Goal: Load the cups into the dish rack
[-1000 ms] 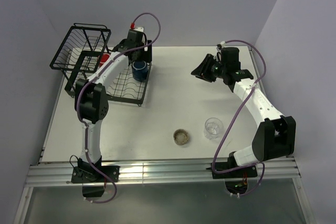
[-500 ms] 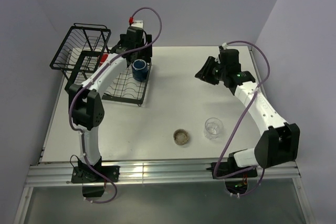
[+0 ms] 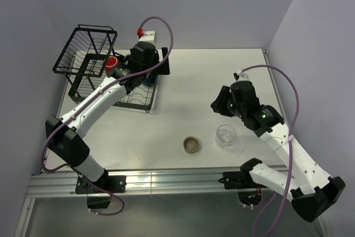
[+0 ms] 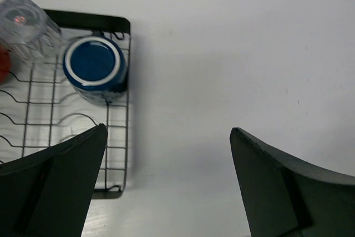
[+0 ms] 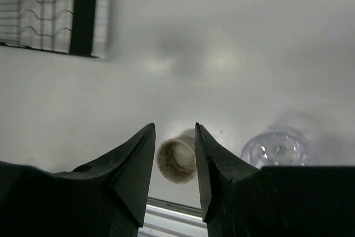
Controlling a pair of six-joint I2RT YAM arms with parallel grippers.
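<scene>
As the glass tumbler (image 3: 226, 135) looked fragile and slick, a mid-wall grip by the empty, narrowly parted right hand (image 5: 175, 129) was advised.

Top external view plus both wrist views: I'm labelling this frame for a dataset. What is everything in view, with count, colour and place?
dish rack: 1, black wire, far-left corner of the table
red mug: 1, red, in the rack
dark blue mug: 1, blue, on the rack tray near its corner
racked tumbler: 1, clear, on the tray beside the blue mug
loose tumbler: 1, clear, on the table towards the front
small round dish: 1, tan, on the table left of the loose tumbler
table: 1, white
left gripper: black, over the rack's edge, jaws wide apart, empty
right gripper: black, above the table, jaws slightly apart, empty
</scene>
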